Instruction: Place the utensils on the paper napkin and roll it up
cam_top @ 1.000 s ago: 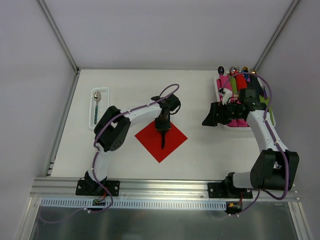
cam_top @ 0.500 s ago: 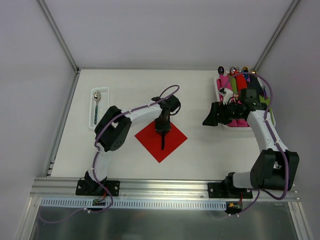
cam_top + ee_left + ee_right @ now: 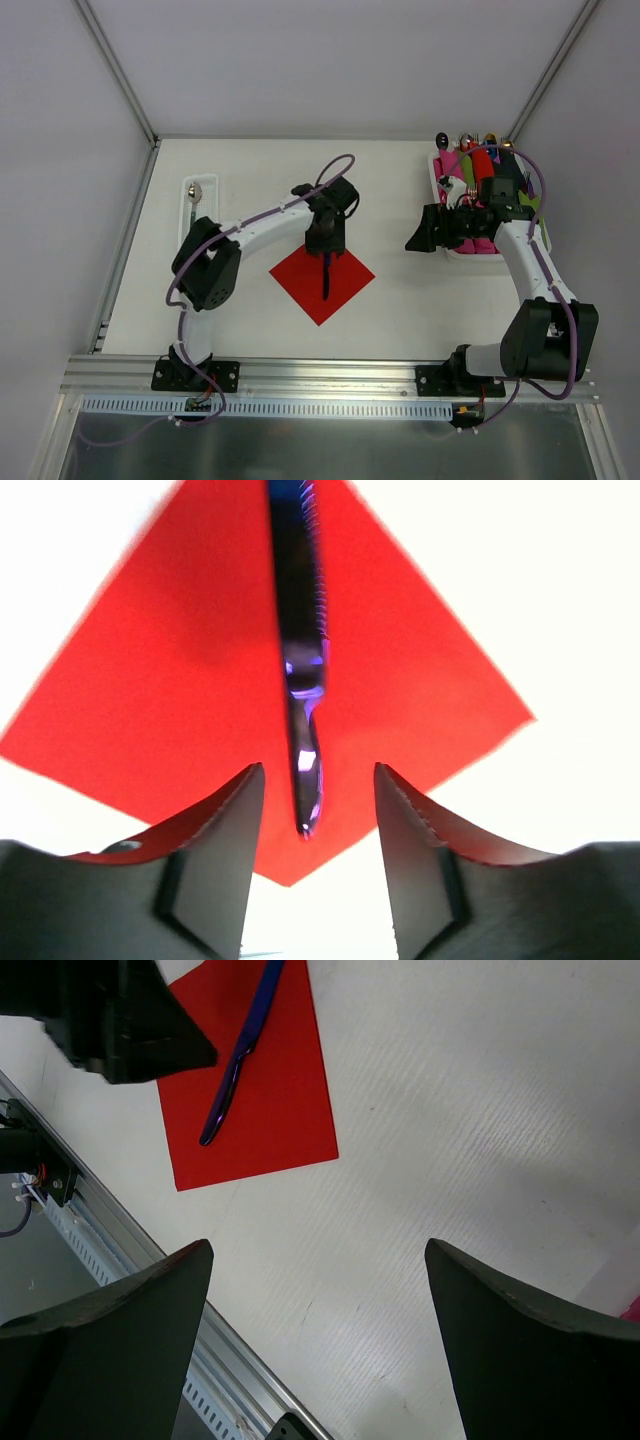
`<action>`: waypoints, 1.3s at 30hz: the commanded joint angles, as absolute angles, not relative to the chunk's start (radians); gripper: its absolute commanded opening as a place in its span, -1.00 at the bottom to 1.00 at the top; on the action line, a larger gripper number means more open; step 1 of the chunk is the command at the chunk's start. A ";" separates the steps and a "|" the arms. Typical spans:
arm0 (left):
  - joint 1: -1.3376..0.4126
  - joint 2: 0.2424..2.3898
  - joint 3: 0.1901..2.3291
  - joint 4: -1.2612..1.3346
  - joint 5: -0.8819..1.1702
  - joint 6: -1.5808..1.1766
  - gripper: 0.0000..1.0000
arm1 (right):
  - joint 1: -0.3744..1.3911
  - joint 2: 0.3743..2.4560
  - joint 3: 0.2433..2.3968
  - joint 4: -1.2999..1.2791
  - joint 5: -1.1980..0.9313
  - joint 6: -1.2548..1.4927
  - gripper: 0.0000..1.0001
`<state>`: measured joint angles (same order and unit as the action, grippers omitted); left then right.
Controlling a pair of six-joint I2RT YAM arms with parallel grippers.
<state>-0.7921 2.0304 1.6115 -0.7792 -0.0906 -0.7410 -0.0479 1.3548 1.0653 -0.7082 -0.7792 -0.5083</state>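
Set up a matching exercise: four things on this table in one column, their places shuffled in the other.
Things:
1 knife
2 spoon
3 napkin
4 rolled bundles

Places:
A in the right tray
B on the napkin
C mid-table, between the arms
D in the left tray

Pairs: 1-B, 2-D, 3-C, 4-A
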 commanded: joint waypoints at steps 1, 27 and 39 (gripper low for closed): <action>-0.778 1.806 1.690 -0.811 -0.149 -0.663 -0.01 | -0.057 1.353 1.063 -0.703 -0.805 -0.508 0.84; 0.126 1.977 1.742 -0.808 -0.115 -0.201 -0.36 | -0.055 1.353 1.072 -0.752 -0.827 -0.492 0.98; 0.126 2.144 1.856 -0.805 -0.166 -0.178 -0.28 | -0.055 1.390 1.078 -0.755 -0.835 -0.505 0.98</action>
<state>0.1303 2.0991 1.8214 -0.7902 -0.1364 -0.2123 -0.0483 1.3743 1.0653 -0.7387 -0.8070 -0.4973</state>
